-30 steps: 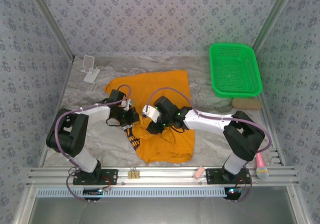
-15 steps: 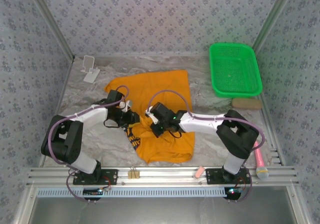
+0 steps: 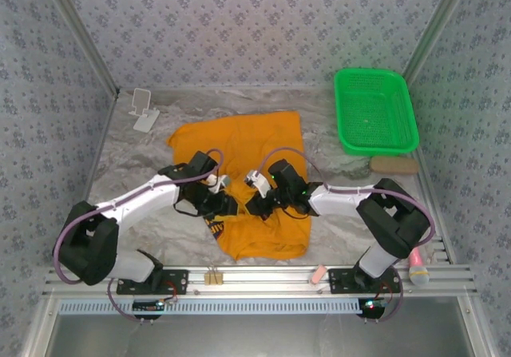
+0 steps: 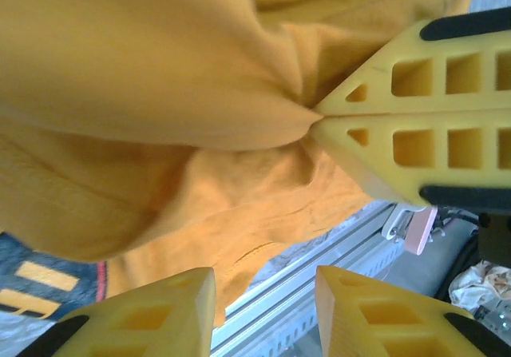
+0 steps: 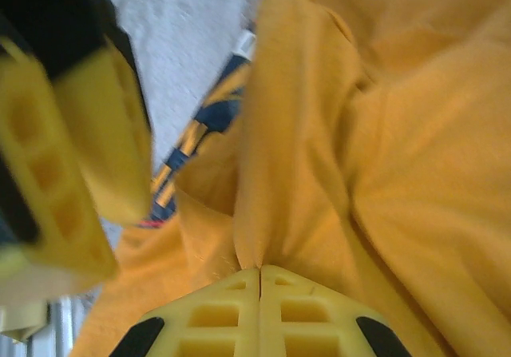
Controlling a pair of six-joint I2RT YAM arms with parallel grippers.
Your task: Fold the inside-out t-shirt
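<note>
The right gripper [image 5: 260,271] is clamped on a raised ridge of the shirt [image 3: 239,145], and the cloth fans out ahead of its closed jaws. The left gripper [image 4: 263,281] has its jaws apart with nothing between them. Orange folds lie just ahead of its tips, and the right gripper's pinch sits beyond them, up and to the right in the left wrist view. The dark print [image 4: 32,281] shows off to the left of the left jaws. The shirt lies spread on the table [image 3: 120,165] under both grippers

Print [image 4: 33,280] on the t-shirt [image 3: 247,141] seems lettered, yet nothing reads clearly.
</note>
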